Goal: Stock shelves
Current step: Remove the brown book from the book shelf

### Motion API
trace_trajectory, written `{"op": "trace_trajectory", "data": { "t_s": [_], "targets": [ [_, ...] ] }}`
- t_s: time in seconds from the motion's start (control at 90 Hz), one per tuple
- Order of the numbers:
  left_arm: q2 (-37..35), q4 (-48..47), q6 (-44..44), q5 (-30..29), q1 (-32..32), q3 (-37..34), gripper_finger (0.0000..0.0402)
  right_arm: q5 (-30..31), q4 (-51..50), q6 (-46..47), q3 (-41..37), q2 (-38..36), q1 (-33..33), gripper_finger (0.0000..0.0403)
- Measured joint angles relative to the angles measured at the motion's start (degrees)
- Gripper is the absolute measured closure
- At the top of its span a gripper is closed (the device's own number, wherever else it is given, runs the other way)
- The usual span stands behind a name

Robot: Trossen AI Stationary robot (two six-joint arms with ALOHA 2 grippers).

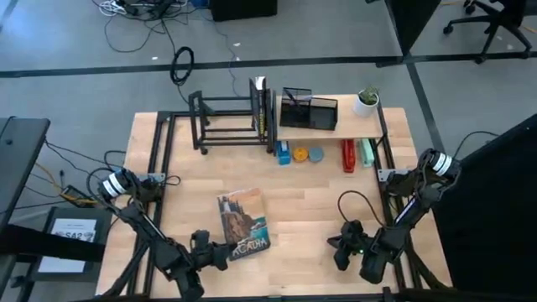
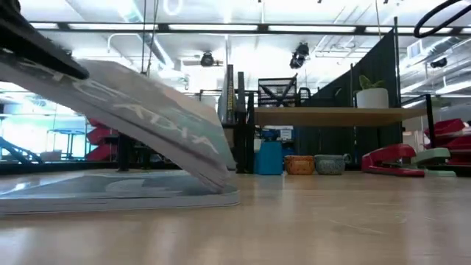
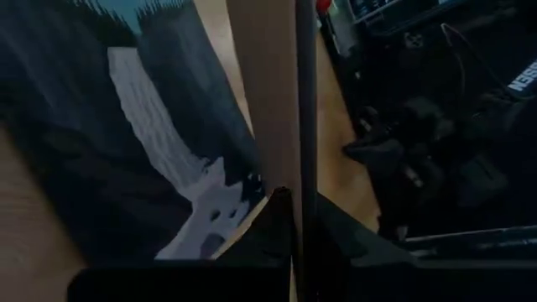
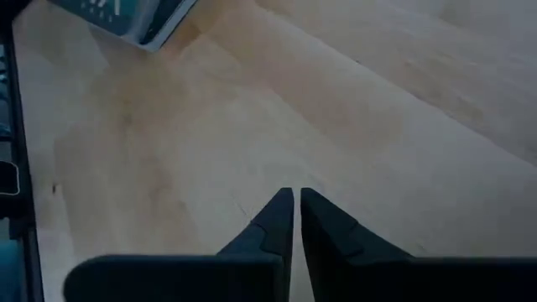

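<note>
Because the book (image 1: 242, 224) is a thin softcover with a glossy landscape cover, it will likely flex and slide rather than lift as a rigid slab, so the safest hold is on the edge nearest the spine or on a thick pinch of pages, not the cover alone. It lies near the front middle of the tabletop (image 1: 310, 201), well apart from the black tube rack (image 1: 231, 122) and the wooden plank shelf (image 1: 331, 132) at the back. The left gripper (image 1: 220, 254) is at the book's front edge, and its wrist view shows the fingers closed on the whole book, seen edge-on. The low view adds what the overhead cannot: the whole book is raised at a slant while a second book stays flat beneath it, so only the upper book seems to be lifted. The right gripper (image 1: 340, 243) waits over bare wood at the front right, its fingers nearly together and holding nothing. Only the overhead shows the whole layout, including the red stapler (image 1: 348, 155) under the plank.
</note>
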Motion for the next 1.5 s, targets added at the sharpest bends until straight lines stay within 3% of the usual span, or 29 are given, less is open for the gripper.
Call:
{"op": "trace_trajectory", "data": {
  "t_s": [0.211,0.589,1.5],
  "targets": [
    [3.2,0.4,-5.3,3.2,0.4,0.0,0.0392,0.1,0.0,0.0,0.0,0.0,0.0,0.0403],
    [4.2,0.4,-5.8,4.3,0.9,0.1,0.0314,0.9,-0.1,-0.5,0.0,0.0,0.0,0.0403],
    [4.4,3.5,-1.9,4.5,0.5,0.0,0.0252,1.0,-0.1,-0.5,0.0,0.0,0.0,0.0402]
  ]
}}
